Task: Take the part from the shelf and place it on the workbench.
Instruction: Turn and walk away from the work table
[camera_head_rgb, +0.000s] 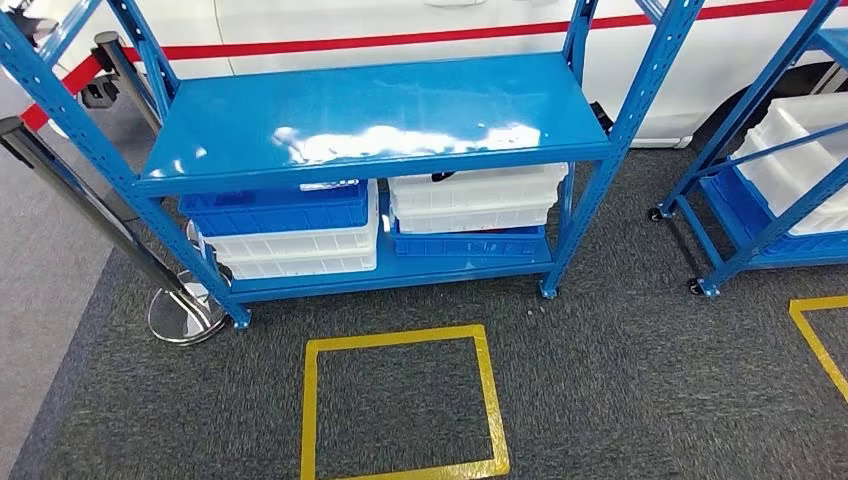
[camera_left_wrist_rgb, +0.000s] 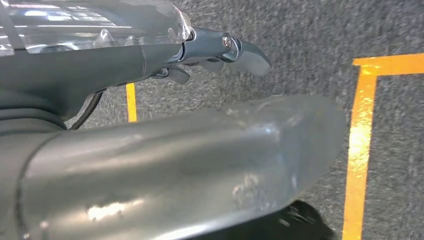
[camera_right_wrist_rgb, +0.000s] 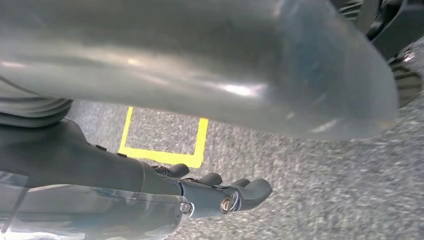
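A blue metal shelf stands in front of me, its top board bare and glossy. On its lower level sit stacked bins: a blue bin over white ones on the left, white bins over a blue one on the right. A small dark thing peeks from the upper right white bin; I cannot tell what it is. My left hand hangs over the grey carpet, fingers stretched out and holding nothing. My right hand also hangs above the carpet, fingers loosely extended and empty.
A yellow tape square marks the carpet just before the shelf. A second blue wheeled rack with white bins stands at the right. A chrome barrier post stands at the shelf's left corner. A white vehicle with a red stripe is behind.
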